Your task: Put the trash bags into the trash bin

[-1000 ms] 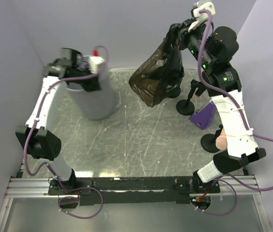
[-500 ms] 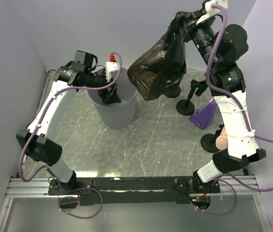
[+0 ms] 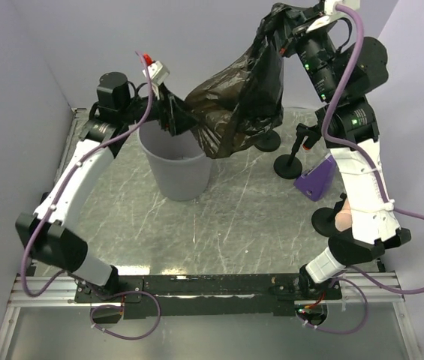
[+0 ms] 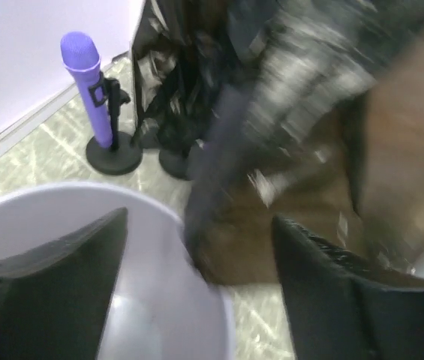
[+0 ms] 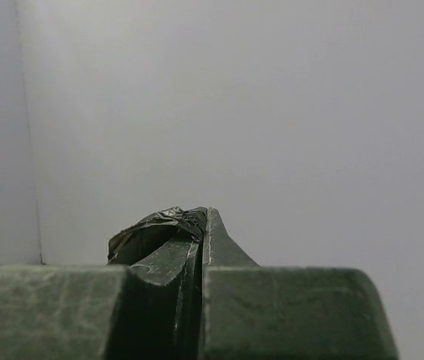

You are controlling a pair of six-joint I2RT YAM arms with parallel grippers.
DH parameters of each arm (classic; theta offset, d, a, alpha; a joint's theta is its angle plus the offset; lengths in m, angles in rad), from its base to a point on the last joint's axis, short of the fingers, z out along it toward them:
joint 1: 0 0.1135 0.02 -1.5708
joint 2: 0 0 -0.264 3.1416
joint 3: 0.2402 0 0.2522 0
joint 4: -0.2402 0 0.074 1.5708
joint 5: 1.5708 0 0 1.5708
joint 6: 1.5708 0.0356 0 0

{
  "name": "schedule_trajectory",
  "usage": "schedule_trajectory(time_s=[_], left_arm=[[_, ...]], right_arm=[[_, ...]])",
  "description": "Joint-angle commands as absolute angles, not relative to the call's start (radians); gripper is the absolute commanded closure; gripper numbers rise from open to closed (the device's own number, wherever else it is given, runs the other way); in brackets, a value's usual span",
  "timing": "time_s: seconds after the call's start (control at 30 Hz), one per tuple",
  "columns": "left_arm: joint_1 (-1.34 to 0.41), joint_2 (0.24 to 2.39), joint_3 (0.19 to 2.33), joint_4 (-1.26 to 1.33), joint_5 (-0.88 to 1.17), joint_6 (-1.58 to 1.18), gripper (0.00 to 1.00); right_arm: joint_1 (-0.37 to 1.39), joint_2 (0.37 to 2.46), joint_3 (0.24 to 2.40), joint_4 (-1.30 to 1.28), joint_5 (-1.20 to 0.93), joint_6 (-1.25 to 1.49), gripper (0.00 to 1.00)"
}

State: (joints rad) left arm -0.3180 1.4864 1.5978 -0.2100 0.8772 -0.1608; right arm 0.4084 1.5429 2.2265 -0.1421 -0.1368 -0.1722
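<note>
Right pincer raised high at the far right of the bench, jaws pressed together on the gathered neck of a dark brown-black thin plastic trash bag; its wrist view shows a crumple of black film nipped between the closed fingers of the right pincer, with plain pale wall behind. Bag hangs free of the surface and slants down to the left, its lower end at the far-right part of the rim of the round light grey plastic trash bin. Bin stands upright on the bench, left of centre toward the far wall. Left pincer sits just above the bin's far rim, fingers spread wide with nothing clamped; in its wrist view the left pincer frames the bin rim below and the blurred bag bottom beyond. Bench is grey, mottled and heavily scuffed. Pale lilac walls close it in on the left, far and right sides. A metal rail runs along the near edge. A purple round-topped cylinder on a black round-based stand stands near the wall past the bin.
</note>
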Motion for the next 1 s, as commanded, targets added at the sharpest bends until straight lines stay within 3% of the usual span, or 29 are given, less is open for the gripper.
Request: schedule_trajectory(time_s=[0.0, 0.13, 0.23, 0.57, 0.97], left_arm=[[-0.318, 1.560, 1.669, -0.041, 0.913, -0.367, 0.32], [-0.267, 1.617, 1.740, -0.037, 0.991, -0.457, 0.77], [-0.194, 1.585, 1.733, 0.090, 1.044, -0.540, 0.99], [0.026, 1.497, 1.896, 0.002, 1.118, -0.485, 0.99], [0.063, 1.390, 1.917, -0.161, 1.074, -0.396, 0.99]], right_arm=[[0.422, 1.568, 2.270, -0.081, -0.137, -0.152, 1.00], [0.434, 1.597, 2.305, -0.068, -0.140, -0.141, 1.00], [0.446, 1.612, 2.322, -0.045, -0.150, -0.144, 1.00], [0.514, 1.640, 2.304, -0.006, -0.216, -0.147, 1.00], [0.564, 1.625, 2.238, 0.006, -0.258, -0.106, 1.00]])
